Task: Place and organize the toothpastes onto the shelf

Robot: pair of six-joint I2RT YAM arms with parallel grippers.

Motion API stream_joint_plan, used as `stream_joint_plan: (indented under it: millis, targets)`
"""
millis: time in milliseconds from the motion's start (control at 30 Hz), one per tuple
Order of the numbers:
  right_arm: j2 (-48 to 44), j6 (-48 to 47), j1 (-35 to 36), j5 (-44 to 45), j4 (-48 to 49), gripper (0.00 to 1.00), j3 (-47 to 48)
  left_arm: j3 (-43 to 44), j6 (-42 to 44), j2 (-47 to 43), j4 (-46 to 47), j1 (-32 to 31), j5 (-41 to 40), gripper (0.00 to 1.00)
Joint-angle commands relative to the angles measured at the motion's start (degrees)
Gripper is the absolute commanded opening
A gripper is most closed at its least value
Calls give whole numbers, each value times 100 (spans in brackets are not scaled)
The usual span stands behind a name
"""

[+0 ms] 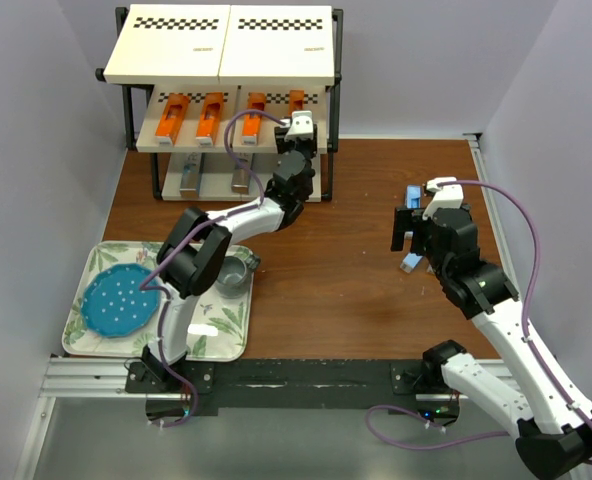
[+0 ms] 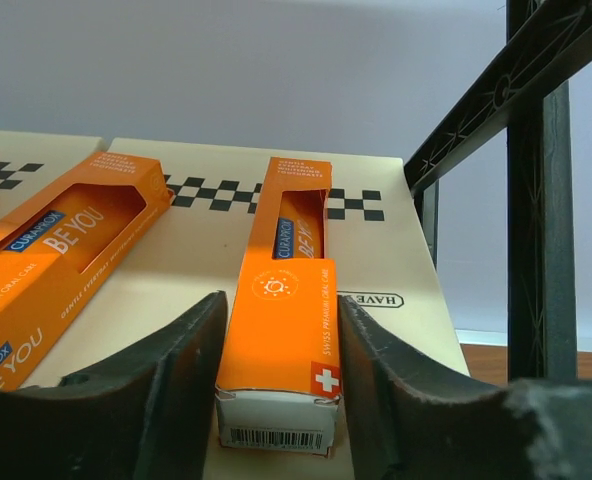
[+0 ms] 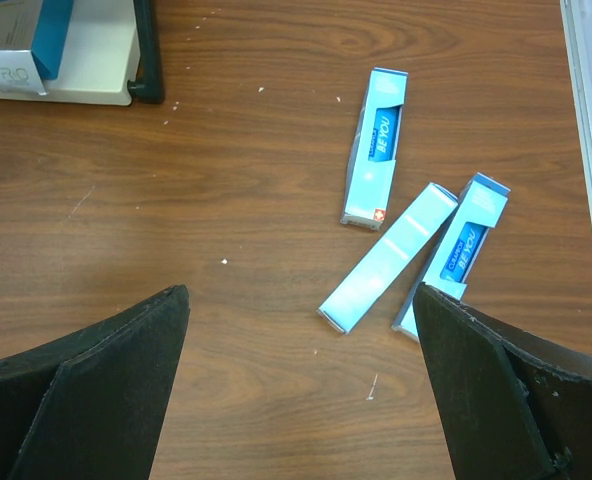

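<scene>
On the shelf (image 1: pixel 221 45), the middle board (image 2: pixel 196 260) carries several orange toothpastes. My left gripper (image 2: pixel 281 298) straddles the rightmost one (image 2: pixel 281 320), which lies flat on the board. The jaws stand slightly open, with a thin gap on each side of the box. Another orange box (image 2: pixel 61 270) lies to its left. Metallic boxes (image 1: pixel 189 177) stand on the lowest tier. My right gripper (image 3: pixel 301 290) hangs wide open and empty over the bare table, near three light blue toothpastes (image 3: pixel 376 145), (image 3: pixel 388 257), (image 3: pixel 461 250).
The shelf's black post (image 2: pixel 541 200) rises just right of my left gripper. A leaf-patterned tray (image 1: pixel 226 335) at the near left holds a round blue plate (image 1: pixel 121 303) and a metal cup (image 1: pixel 234 272). The table's right edge runs close to the blue boxes.
</scene>
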Motion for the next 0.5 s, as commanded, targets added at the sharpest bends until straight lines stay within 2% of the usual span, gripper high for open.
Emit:
stream_joint_plan:
  millis: [0,133,367,467]
  targets:
    - [-67,-40,-19,-19,249,98,-27,84,-277,-193,299,-17,25,56]
    - [-84,-40,-19,-36,266,98,-35,-39,-383,-360,263,-26,86,61]
    - [-102,-32,-11,-45,266,98,-18,-347,-471,-826,167,-70,157,76]
    - [-111,-32,-19,-19,257,98,8,-610,-734,-1290,27,-140,218,81]
